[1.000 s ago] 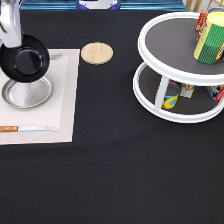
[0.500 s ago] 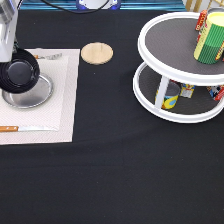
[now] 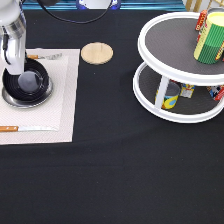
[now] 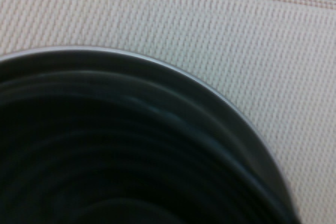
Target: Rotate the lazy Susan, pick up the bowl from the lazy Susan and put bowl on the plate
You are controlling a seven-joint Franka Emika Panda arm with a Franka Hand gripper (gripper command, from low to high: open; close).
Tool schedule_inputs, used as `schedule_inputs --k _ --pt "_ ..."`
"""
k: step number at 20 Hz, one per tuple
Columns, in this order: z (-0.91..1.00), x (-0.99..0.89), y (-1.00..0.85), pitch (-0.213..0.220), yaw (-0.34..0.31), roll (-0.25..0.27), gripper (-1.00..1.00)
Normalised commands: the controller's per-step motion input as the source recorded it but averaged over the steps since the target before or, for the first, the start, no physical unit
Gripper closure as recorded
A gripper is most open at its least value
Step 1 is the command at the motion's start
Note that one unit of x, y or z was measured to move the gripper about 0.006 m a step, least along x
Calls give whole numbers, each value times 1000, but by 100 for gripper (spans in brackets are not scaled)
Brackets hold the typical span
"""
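The glossy black bowl hangs just above the silver plate on a beige placemat at the exterior view's left. My gripper comes down from the top left and stands at the bowl's far rim, shut on it. The wrist view is filled with the bowl's ribbed black wall, with a thin silver edge of the plate beside it and the placemat beyond. The white two-tier lazy Susan stands at the right, far from the gripper.
A round wooden coaster lies just right of the placemat. A utensil lies along the mat's near edge, another at its far edge. A green-yellow can stands on the turntable's top tier, small cans on the lower tier.
The gripper has carried the bowl down and toward the exterior view's bottom; the bowl was held above the plate's far edge and now hangs just above the plate.
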Motion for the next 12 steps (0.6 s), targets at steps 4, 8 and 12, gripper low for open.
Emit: schedule_inputs --k 4,8,12 --pt "-303 397 -300 90 -56 -7 100" --pt "-73 92 29 109 -38 -81 -100" --pt "316 -55 172 165 -13 -123 -100"
